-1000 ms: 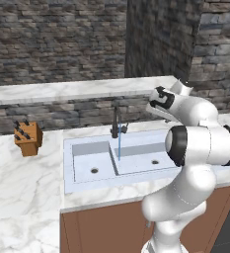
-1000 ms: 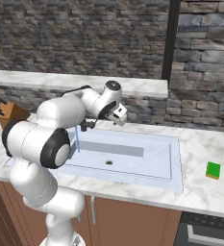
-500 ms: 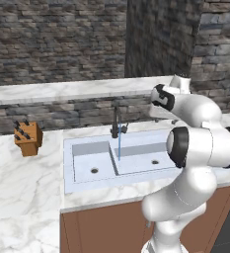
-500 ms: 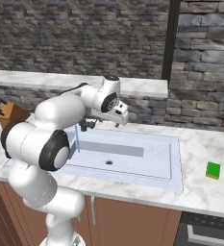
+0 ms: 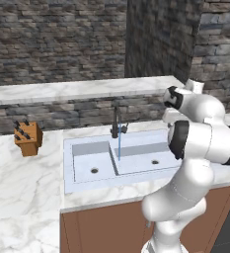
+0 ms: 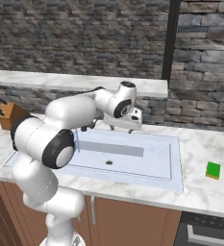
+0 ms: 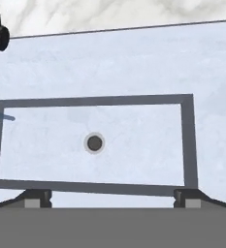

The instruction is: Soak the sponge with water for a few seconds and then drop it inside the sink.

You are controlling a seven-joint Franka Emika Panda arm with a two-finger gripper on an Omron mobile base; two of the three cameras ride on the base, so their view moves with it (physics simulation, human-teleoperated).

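A knife block stands far out to the left of the fingers on the marble desk, well apart from everything the task concerns. Next, moving right, comes the pale double-basin sink set into the desk, with its slim dark faucet at the back rim. A thin blue stream of water is already running from the faucet down into the right-hand basin, near its left end, to the left of the fingers. The robot's fingers hang above the right-hand basin, around its middle, spread wide and holding nothing. Seen from the hand, the basin's floor and its round drain lie directly beyond the two dark fingertips, and the water shows as a short blue streak at the far left edge. Farthest right, well past the sink's rim and well apart from the fingers, the green and yellow sponge lies flat on the desk, untouched. By the look of it, the task has hardly begun: the water runs, but the sponge has yet to be reached, picked up, held under the stream and dropped into the sink.
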